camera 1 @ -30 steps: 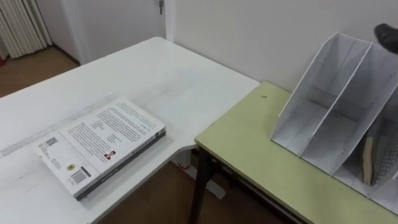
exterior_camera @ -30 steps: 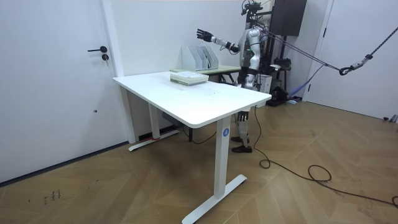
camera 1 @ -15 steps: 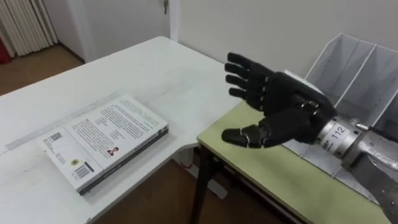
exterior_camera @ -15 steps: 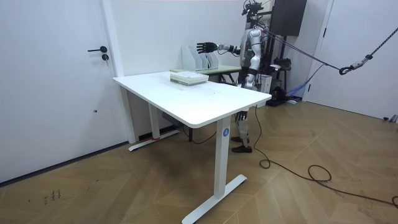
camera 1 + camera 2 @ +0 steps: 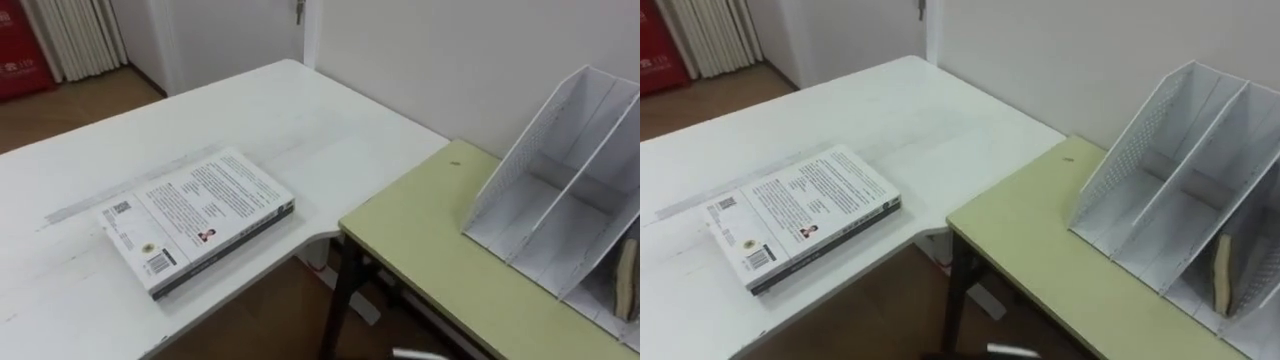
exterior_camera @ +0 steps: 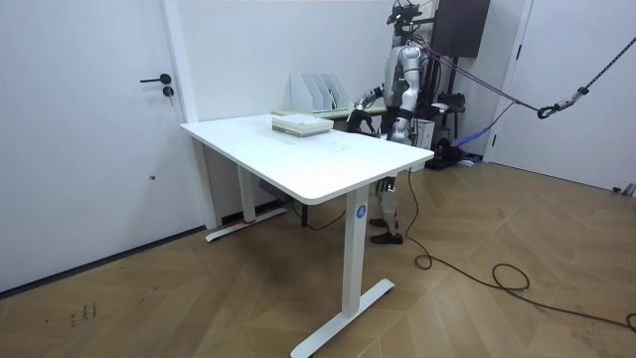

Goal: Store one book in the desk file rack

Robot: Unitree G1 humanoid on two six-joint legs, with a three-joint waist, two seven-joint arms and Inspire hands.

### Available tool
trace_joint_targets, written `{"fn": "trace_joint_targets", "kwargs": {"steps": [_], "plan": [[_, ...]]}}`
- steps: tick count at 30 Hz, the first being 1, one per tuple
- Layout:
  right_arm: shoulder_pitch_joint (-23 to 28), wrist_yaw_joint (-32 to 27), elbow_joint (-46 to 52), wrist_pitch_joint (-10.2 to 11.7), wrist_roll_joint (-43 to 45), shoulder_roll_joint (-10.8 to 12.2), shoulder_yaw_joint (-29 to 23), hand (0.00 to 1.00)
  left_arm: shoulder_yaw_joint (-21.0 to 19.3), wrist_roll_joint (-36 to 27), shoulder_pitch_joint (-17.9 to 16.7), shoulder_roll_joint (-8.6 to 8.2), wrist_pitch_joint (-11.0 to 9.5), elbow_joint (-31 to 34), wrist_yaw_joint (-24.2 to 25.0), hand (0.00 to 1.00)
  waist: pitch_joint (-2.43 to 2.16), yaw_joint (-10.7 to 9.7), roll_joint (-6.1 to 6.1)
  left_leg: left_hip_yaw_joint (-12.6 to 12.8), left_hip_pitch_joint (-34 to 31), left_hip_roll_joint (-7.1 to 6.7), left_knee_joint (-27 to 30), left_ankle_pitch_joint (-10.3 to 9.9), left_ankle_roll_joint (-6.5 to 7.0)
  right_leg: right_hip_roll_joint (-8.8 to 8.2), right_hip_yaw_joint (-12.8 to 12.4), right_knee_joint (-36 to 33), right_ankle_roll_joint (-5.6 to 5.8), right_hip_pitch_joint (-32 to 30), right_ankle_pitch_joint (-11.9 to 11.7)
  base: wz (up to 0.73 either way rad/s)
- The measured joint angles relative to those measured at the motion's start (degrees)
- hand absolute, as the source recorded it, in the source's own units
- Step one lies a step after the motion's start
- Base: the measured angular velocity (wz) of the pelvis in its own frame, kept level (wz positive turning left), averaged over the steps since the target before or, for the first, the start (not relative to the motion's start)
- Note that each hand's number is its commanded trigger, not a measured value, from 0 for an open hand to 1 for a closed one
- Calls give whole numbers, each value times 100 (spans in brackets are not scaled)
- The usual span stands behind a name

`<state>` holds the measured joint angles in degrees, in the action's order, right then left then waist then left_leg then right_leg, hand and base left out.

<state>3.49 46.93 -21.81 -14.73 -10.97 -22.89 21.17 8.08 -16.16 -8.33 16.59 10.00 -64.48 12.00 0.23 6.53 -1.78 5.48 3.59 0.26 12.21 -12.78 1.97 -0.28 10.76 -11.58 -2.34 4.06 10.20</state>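
Book (image 5: 198, 218): one, lying flat with its back cover up on the white desk (image 5: 250, 110), near that desk's edge. It is well to the left of the file rack (image 5: 560, 170) and apart from it.
File rack: white, perforated, with upright dividers and open-fronted compartments.
Rack contents: a thin tan item (image 5: 1222, 272) stands on edge, leaning, in the right-hand compartment.
Green table (image 5: 430, 250): bears the file rack; its end left of the rack sits just beside the white desk.
Robot: stands to the room view's right of the file rack.
Right hand (image 6: 355, 113): hangs low, below and to the room view's right of the file rack. Whether it is spread or closed cannot be told.
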Motion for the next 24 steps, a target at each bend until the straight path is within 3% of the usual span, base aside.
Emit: {"fn": "trace_joint_targets", "kwargs": {"steps": [5, 10, 15, 24], "plan": [[233, -319, -1456, 111, 199, 233, -344, 0, -52, -18, -2, -95, -40, 6, -65, 0, -13, -141, 79, -76, -52, -24, 56, -2, 5, -23, 67, 61, 3, 22, 3, 8], [279, -1152, -2714, 547, 241, 374, -825, 0, -96, -120, 34, -157, -265, 10, -161, 0, -12, -285, 133, -74, -44, -23, 54, 0, 4, -19, 63, 90, 4, 28, 5, 1], [282, -2192, -3798, 940, 226, 825, -1604, 0, -258, -110, -94, -238, -472, 8, -335, 0, 7, -490, 103, -73, 69, -23, -10, 0, 2, 0, 56, 162, 7, 169, 5, 2], [435, -3183, -4619, 1236, -644, 1178, -2131, 0, -573, -105, -265, -386, -548, 8, -532, 0, -5, -680, 102, -79, 248, -40, -112, 0, 1, 17, 28, 287, 34, 296, 13, 1]]}}
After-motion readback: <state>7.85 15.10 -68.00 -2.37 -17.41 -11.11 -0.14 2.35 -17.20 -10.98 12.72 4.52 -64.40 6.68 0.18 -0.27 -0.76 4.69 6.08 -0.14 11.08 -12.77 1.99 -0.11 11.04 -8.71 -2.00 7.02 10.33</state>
